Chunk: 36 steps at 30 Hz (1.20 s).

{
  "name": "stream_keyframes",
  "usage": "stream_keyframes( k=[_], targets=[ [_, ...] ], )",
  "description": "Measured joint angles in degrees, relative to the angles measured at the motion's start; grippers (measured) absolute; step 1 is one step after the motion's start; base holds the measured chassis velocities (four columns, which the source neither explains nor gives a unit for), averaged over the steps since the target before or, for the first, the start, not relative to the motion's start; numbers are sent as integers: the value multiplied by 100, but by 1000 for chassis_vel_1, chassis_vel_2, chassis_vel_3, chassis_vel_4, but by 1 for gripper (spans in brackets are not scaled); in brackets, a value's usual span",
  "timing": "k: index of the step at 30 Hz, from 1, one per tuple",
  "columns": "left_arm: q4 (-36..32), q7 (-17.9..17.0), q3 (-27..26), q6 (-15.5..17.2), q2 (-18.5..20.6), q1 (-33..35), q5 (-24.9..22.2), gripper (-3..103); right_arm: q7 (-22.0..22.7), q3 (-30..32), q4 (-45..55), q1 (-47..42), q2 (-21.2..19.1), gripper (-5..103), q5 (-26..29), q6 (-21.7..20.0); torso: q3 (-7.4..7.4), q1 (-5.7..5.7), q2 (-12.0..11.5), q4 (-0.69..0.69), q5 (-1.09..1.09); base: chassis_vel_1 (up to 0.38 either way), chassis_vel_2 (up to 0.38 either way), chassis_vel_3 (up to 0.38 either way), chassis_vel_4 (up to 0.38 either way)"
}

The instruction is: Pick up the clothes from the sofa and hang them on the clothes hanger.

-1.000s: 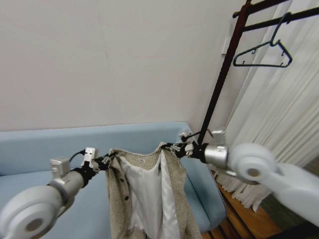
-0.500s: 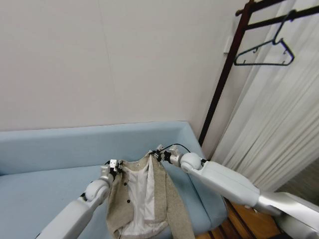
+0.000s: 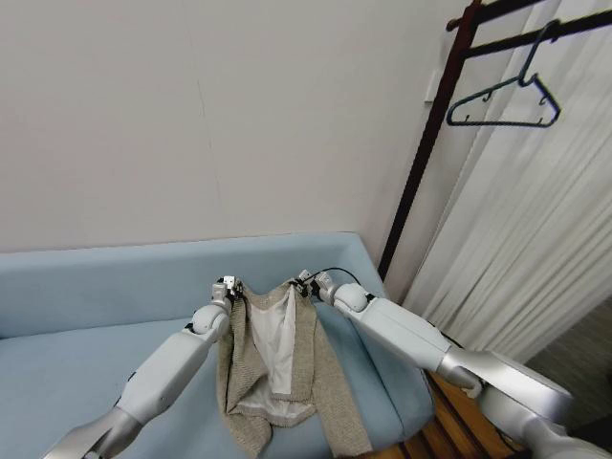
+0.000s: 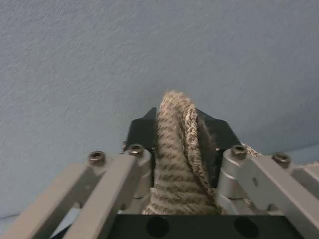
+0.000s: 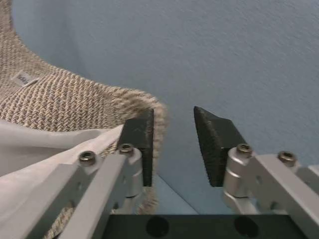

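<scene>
Left gripper is opening, one jacket shoulder loose between its fingers; right gripper is spread, knit only brushing one pad. The jacket lies on the sofa. Soft, floppy, probably light: I'd grab the thick collar edge.

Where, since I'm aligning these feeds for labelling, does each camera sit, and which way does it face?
Head view: on the robot's head, looking forward and down at the sofa, wall and hanger; both arms reach in, left tool and right tool at the collar of the jacket.
Left wrist view: on the left wrist, facing the sofa; shows that tool partly open around a jacket fold.
Right wrist view: on the right wrist, facing the sofa; shows that tool open, jacket edge beside it.
Shared: jacket and sofa in all three.
</scene>
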Motion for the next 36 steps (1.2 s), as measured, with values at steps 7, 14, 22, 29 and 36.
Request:
stream_keyframes(
  k=[7, 14, 22, 29, 36],
  targets=[
    [50, 1169, -289, 199, 410, 224, -15, 57, -312, 109, 135, -20, -388, 54, -7, -44, 0, 0, 1, -2, -2, 0, 0, 0, 0],
    [-677, 1920, -1023, -186, 725, 900, -281, 85, 675, 410, 1480, -573, -1098, 82, 1027, -566, -1, 0, 1, -3, -2, 0, 0, 0, 0],
    [-2043, 1388, -2174, 124, 877, 2259, -332, 100, 2070, 1384, 2509, -1799, -1066, 99, 2555, -1135, -2, -3, 2, -1, 1, 0, 0, 0, 0],
    [-2672, 1137, -2943, 121, 573, 3659, -307, 100, 2852, 2191, 2654, -2960, -618, 100, 2812, -1106, -1, -2, 2, -3, -4, 0, 0, 0, 0],
    [-2781, 1282, -2876, -132, 304, 4091, -358, 100, 2912, 2673, 2378, -3618, -317, 94, 2651, -1027, -1, -1, 2, -5, -1, 0, 0, 0, 0]
  ],
)
